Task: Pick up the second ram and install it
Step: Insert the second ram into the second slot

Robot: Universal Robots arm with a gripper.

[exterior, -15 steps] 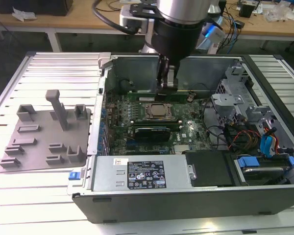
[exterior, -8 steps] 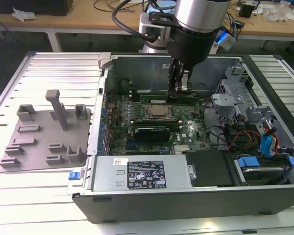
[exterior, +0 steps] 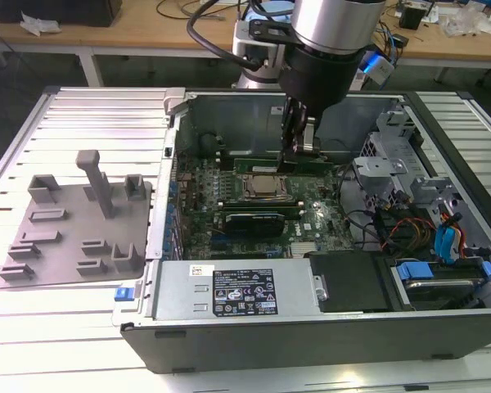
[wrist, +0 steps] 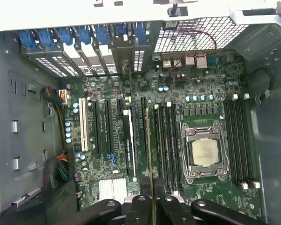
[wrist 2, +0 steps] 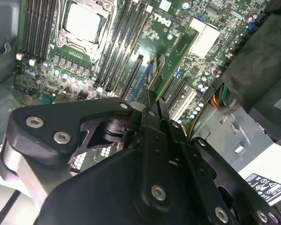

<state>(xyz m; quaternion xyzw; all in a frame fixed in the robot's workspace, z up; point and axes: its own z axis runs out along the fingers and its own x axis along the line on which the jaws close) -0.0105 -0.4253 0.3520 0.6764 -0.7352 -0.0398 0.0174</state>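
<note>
My gripper (wrist: 152, 196) is clamped on 2nd RAM stick (wrist: 148, 138), edge-down straight under it, long axis parallel w/ DIMM slots (wrist: 167, 140), just beside them, CPU socket (wrist: 203, 152) beyond.

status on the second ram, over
gripper shut on the second ram, edge-on over the memory slots by the CPU socket. not clearly seated. nothing seen blocking.
</note>
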